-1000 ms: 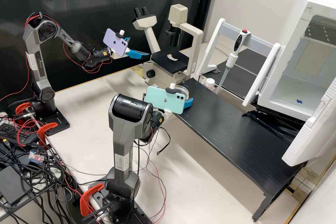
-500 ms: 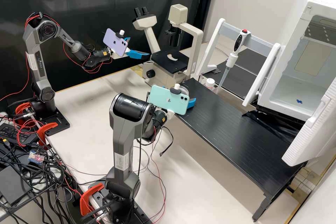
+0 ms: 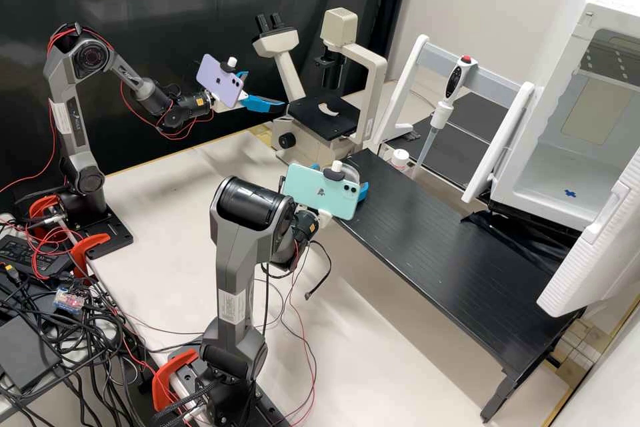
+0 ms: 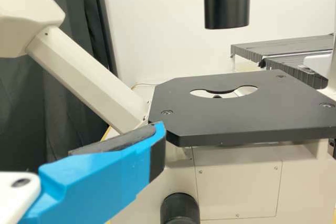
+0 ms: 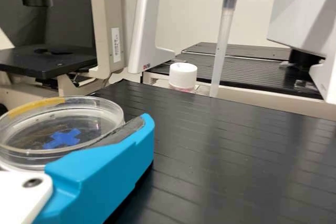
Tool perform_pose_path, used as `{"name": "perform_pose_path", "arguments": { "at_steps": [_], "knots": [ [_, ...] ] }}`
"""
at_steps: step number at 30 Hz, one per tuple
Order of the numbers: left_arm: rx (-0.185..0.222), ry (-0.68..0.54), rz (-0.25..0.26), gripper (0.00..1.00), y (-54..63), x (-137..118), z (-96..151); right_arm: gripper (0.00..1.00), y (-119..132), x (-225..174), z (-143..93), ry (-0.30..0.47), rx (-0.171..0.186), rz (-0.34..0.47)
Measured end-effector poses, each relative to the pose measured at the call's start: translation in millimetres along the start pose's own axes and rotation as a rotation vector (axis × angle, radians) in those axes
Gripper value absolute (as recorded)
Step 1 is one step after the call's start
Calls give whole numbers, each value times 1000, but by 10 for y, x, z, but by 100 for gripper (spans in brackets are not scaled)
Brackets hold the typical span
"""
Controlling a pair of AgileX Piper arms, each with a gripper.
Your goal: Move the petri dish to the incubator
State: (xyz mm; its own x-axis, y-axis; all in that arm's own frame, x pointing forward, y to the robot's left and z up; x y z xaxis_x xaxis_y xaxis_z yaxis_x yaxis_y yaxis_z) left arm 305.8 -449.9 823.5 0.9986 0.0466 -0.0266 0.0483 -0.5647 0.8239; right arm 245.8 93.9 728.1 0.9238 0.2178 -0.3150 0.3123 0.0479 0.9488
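The petri dish [image 5: 55, 127] sits in the right claw [image 3: 363, 192], and it's clamped

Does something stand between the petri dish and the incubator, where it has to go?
Yes, partly: a white leg of the pipette stand rises beside the incubator, probably close to the straight line from the petri dish. The door is open.

— Specify the backdrop.
— Black curtain [image 3: 167, 0], adjoining a plain pale wall [image 3: 493, 7].
— Specify the furniture and lighting.
— Pale counter [image 3: 170, 203], soft shadows across it; black grooved platform [image 3: 433, 247], supported on legs.
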Motion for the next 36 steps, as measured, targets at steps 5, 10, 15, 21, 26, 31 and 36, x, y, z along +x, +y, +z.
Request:
{"name": "perform_pose_path", "arguments": {
  "at_steps": [5, 10, 15, 21, 26, 31, 36],
  "knots": [
    [0, 0, 0, 100, 0, 0, 0, 0, -4, 0, 6, -4, -2, -6],
    [0, 0, 0, 100, 0, 0, 0, 0, -4, 0, 6, -4, -2, -6],
    [0, 0, 0, 100, 0, 0, 0, 0, -7, 0, 9, -8, -2, -10],
    [0, 0, 0, 100, 0, 0, 0, 0, 32, -6, 16, -3, -10, -3],
    [0, 0, 0, 100, 0, 0, 0, 0, 188, -65, 74, -16, -19, 43],
    [0, 0, 0, 100, 0, 0, 0, 0, 494, -183, 285, -92, -5, 133],
    [0, 0, 0, 100, 0, 0, 0, 0, 829, -308, 541, -162, 37, 240]
  ]
}}
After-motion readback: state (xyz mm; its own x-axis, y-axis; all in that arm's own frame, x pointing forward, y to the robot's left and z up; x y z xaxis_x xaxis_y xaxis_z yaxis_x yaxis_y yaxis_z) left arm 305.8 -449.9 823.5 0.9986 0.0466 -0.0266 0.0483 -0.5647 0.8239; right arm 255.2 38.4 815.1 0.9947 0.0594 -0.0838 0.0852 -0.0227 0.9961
